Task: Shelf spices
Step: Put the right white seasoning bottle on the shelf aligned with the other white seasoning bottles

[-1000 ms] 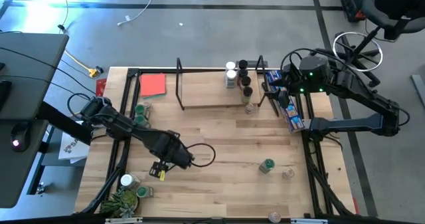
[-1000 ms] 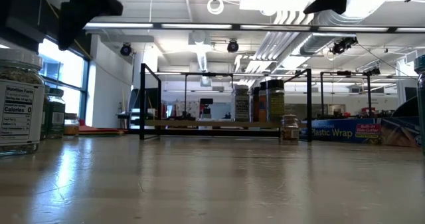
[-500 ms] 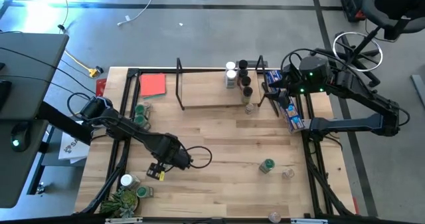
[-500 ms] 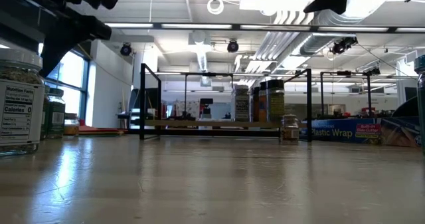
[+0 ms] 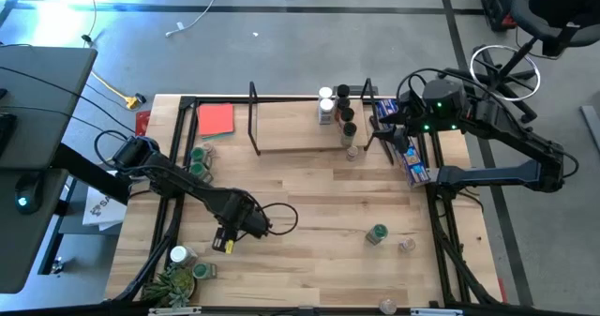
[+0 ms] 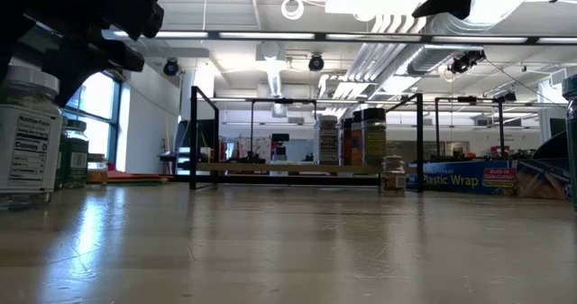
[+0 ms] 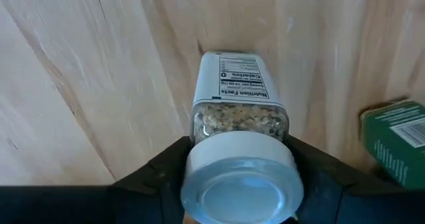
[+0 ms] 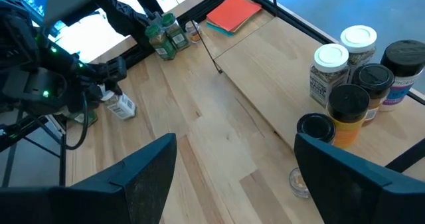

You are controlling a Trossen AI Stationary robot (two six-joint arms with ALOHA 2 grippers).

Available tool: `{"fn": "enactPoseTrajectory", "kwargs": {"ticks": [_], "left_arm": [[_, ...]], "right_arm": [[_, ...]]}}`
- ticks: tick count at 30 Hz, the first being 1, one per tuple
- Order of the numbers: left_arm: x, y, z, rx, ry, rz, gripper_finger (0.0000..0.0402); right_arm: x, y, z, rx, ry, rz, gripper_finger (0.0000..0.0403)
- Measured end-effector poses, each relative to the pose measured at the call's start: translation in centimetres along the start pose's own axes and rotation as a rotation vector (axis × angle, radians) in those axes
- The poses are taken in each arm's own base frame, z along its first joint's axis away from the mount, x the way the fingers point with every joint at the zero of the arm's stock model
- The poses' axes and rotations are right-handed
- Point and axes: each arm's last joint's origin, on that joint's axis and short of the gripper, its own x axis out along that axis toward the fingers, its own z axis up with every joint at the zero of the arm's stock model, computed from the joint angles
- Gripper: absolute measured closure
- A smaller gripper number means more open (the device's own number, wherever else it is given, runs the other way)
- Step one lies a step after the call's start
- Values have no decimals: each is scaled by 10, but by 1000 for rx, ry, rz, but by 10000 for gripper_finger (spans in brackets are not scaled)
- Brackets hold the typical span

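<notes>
Closing: left tool (image 7: 240,184) narrowed since a second ago, fingers now flanking white-lidded spice jar (image 7: 239,127) at counter (image 5: 309,189) 8 o'clock; grip forming, firm clamp unconfirmed. Right tool (image 8: 232,171) fingers apart, waiting beside shelf (image 5: 305,147) at 1 o'clock.

White-lidded clear jar (image 7: 240,141) of tan flakes; green jar (image 7: 396,141); pale wood table (image 7: 80,84).
</notes>
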Motion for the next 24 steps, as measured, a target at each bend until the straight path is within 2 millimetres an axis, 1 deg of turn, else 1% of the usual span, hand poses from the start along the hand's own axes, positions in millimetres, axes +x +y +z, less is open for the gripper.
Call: {"fn": "enactPoseTrajectory", "kwargs": {"ticks": [3, 6, 9, 11, 13, 15, 18, 21, 24], "left_arm": [[-8, 3, 6, -15, -25, -33, 211], [-33, 14, 18, -55, -121, -57, 211], [-62, 38, 33, -146, -239, -51, 211], [-78, 61, 45, -226, -292, -51, 211], [-88, 87, 61, -302, -333, -51, 211], [-93, 112, 79, -353, -362, -46, 211], [-91, 147, 106, -397, -372, -29, 211], [-87, 175, 128, -436, -377, -17, 211], [-82, 198, 144, -474, -378, 2, 211]], "right_arm": [[0, 0, 0, 0, 0, 0, 102], [0, 0, 0, 0, 0, -1, 102], [0, 0, 0, -2, -1, 0, 102], [-1, 0, 0, -2, -3, 0, 102], [-2, 0, 0, -9, -5, 1, 102], [-3, 0, -1, -11, -5, 5, 102], [-6, 0, -4, -9, 10, 2, 102], [-12, -1, -10, -2, 43, -5, 102], [-20, -2, -17, 6, 78, -15, 102]]}}
